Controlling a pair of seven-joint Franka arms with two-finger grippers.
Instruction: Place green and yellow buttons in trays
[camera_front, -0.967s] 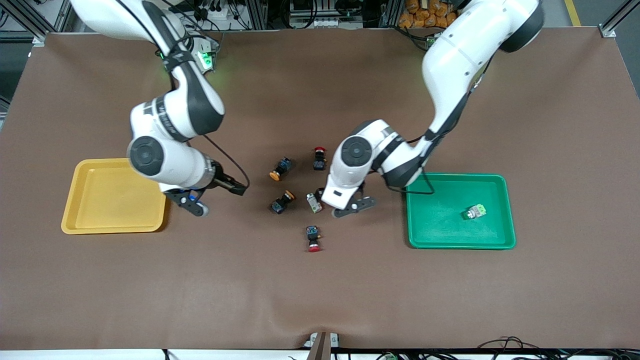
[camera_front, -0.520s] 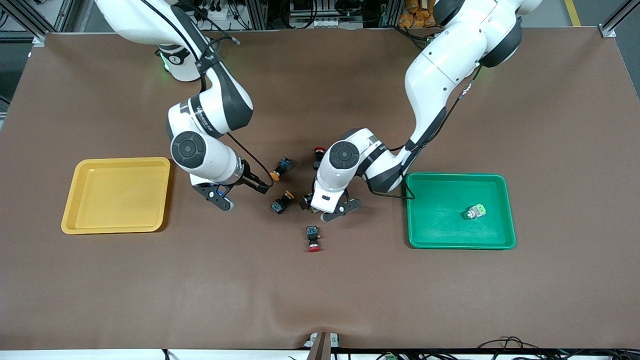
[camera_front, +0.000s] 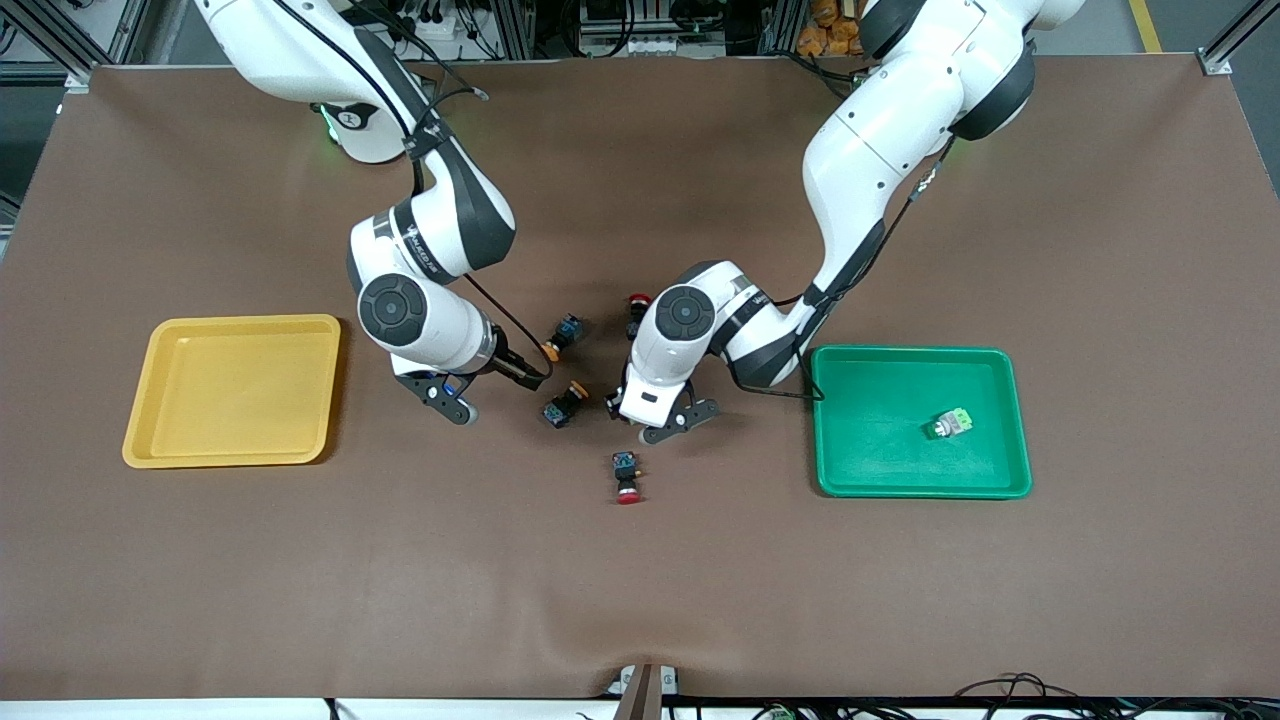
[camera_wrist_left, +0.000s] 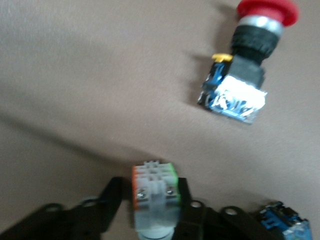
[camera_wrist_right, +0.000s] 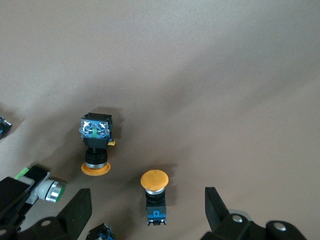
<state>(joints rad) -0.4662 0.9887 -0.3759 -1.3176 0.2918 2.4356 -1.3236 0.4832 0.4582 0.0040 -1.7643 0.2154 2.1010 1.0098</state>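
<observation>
My left gripper (camera_front: 626, 405) (camera_wrist_left: 152, 210) is down at the table's middle, closing on a white-grey green button (camera_wrist_left: 154, 192) (camera_wrist_right: 42, 186); the front view hides that button under the hand. A second green button (camera_front: 950, 423) lies in the green tray (camera_front: 880, 455). Two yellow buttons lie beside the left gripper, toward the right arm's end. My right gripper (camera_front: 518, 368) (camera_wrist_right: 148, 200) hangs open, its jaws wide on either side of the farther yellow button (camera_front: 562, 335) (camera_wrist_right: 154, 192) without touching it. The nearer yellow button (camera_front: 563, 403) (camera_wrist_right: 96, 145) lies free. The yellow tray (camera_front: 235, 400) holds nothing.
Two red-capped switches lie loose. One red switch (camera_front: 627, 476) (camera_wrist_left: 245, 75) is nearer the front camera than the left gripper. The other red switch (camera_front: 638, 308) lies farther off, partly covered by the left arm. The brown mat spreads bare toward the front edge.
The right arm has swung from beside the yellow tray to the yellow buttons. The left gripper has moved over the green button on the table and is closing on it.
</observation>
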